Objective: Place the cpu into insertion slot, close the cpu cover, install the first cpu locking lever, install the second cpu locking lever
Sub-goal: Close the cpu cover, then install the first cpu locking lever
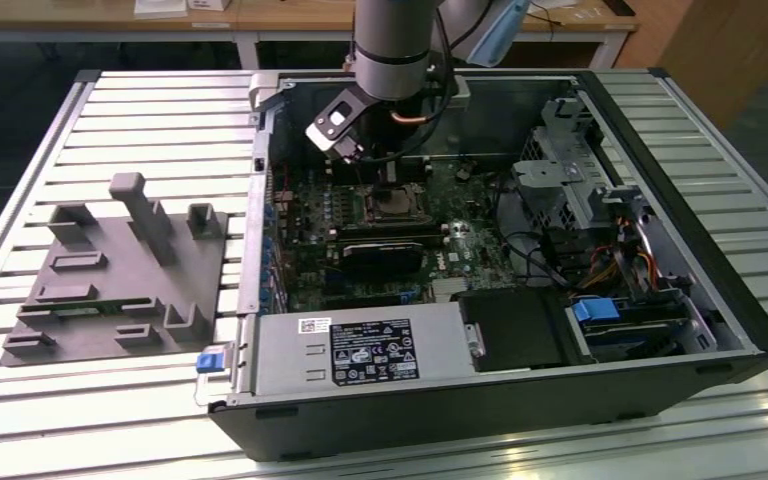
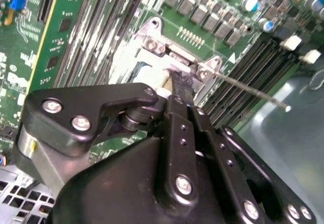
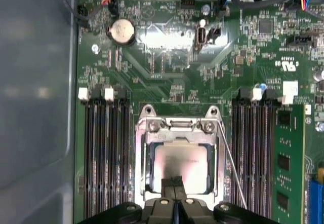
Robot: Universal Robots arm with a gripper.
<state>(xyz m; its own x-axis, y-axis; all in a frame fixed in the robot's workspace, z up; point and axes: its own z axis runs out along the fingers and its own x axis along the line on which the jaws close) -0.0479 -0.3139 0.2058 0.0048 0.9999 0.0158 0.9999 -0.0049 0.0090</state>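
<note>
1. Claw: fingers drawn together to a narrow point, nothing visible between them.
2. Chip: directly beneath the claw tips, lying flat; contact cannot be confirmed.
3. Cover frame: lies flat around the chip, surrounding the tips.
4. Thin lever rod: just beside the claw, along one frame edge.
5. Memory slots: flank the claw on both sides.
6. Round battery: well beyond the tips.

Cpu dull metal; cpu cover seemingly shiny metal.

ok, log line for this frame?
cpu cover: down flat | cpu: seated, showing through its cut-out | gripper: shut, tips at cover edge | locking lever: wire standing free, unlatched
</note>
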